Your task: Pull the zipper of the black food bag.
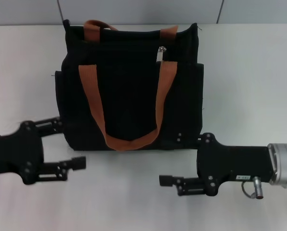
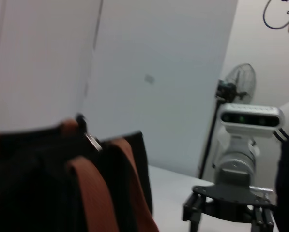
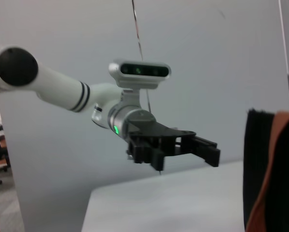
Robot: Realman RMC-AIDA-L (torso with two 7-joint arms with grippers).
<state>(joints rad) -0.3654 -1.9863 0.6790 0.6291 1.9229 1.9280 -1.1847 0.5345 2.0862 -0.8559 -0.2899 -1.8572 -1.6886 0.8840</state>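
Note:
The black food bag [image 1: 129, 96] stands upright at the middle of the white table, with two orange-brown strap handles [image 1: 93, 101]. The small silver zipper pull [image 1: 161, 54] sits on the top zip track, right of centre; it also shows in the left wrist view [image 2: 91, 141]. My left gripper [image 1: 68, 144] is open and empty, low beside the bag's front left corner. My right gripper [image 1: 174, 161] is open and empty, low by the bag's front right corner. Neither gripper is near the zipper. The bag also shows in the left wrist view [image 2: 33, 183] and at the edge of the right wrist view [image 3: 258, 174].
The white table [image 1: 249, 72] spreads around the bag, with a grey wall [image 1: 133, 9] behind it. The left wrist view shows my right gripper [image 2: 226, 210] farther off and a standing fan [image 2: 236, 84]. The right wrist view shows my left gripper [image 3: 205, 147].

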